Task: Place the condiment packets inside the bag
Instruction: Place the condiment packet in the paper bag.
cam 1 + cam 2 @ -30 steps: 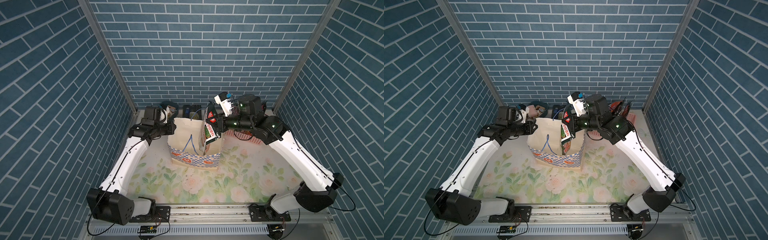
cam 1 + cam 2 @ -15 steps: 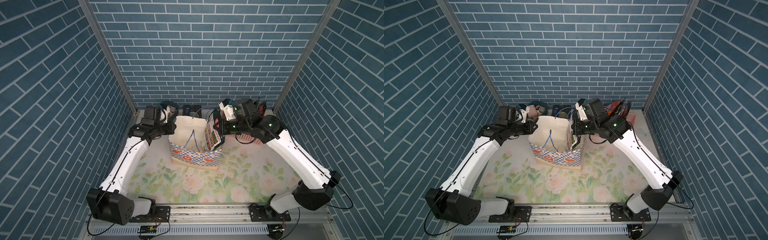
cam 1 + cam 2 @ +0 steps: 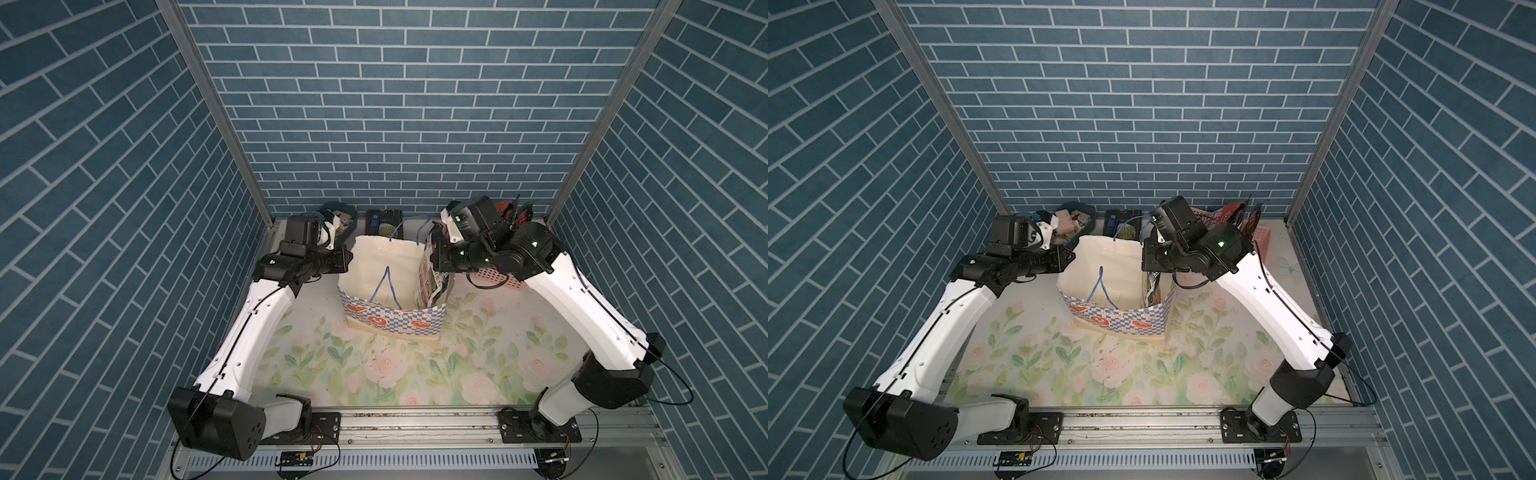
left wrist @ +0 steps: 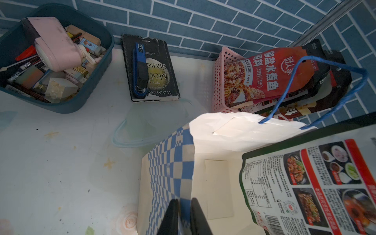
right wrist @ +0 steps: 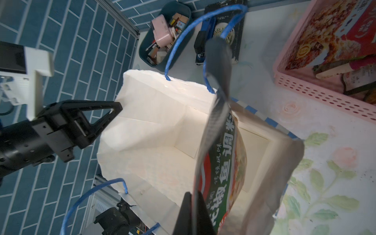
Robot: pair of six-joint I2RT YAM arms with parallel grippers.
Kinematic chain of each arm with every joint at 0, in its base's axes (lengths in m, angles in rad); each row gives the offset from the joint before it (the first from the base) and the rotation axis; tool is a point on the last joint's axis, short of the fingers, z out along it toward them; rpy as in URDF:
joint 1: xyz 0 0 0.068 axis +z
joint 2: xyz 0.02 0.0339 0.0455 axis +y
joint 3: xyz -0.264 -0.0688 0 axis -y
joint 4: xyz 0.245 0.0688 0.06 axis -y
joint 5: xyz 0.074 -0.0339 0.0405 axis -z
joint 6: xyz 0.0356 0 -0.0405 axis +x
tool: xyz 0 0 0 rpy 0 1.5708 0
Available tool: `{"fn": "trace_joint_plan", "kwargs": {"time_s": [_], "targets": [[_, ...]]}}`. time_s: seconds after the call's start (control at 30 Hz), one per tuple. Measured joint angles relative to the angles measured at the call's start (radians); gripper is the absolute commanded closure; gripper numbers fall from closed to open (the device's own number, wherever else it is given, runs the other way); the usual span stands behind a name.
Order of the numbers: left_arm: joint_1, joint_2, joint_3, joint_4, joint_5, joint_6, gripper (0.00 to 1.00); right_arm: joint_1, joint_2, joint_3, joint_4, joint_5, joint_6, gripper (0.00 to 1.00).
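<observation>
A white paper bag [image 3: 395, 322] with a blue-and-white checkered band stands upright and open towards the back of a flower-patterned counter [image 3: 374, 374], between two robot arms.

The right gripper [image 5: 193, 196] is pressed together on the top edge of one condiment packet [image 5: 221, 142], black with green and red print. The packet hangs upright. In both top views [image 3: 1152, 286] its lower part is inside the bag, close to the wall on the right arm's side.

The left gripper [image 4: 184, 201] is at the opposite wall, near a top corner. Its fingers [image 4: 173, 217] stand close together with the bag's paper wall in the narrow gap between them. I cannot tell whether they actually clamp the paper.

More condiment packets [image 4: 274, 71], red-orange and black, stand in a pink perforated basket [image 4: 218, 81] just beside the bag, on the robot's right at the back wall. Also along the back wall are a black book [image 4: 162, 85] and a dark blue tub [image 4: 97, 95] of small oddments, both apart from the bag.
</observation>
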Motion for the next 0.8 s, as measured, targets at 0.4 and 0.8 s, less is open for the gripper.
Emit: {"fn": "trace_joint_plan", "kwargs": {"time_s": [0.4,0.8], "targets": [[0.0,-0.045,-0.062,0.006,0.013,-0.008,0.93,0.01,0.079,-0.028,-0.122,0.152,0.056,1.0],[0.0,-0.077,-0.128,0.086,0.06,-0.071,0.6,-0.025,0.063,-0.186,-0.11,0.169,0.081,1.0]]}}
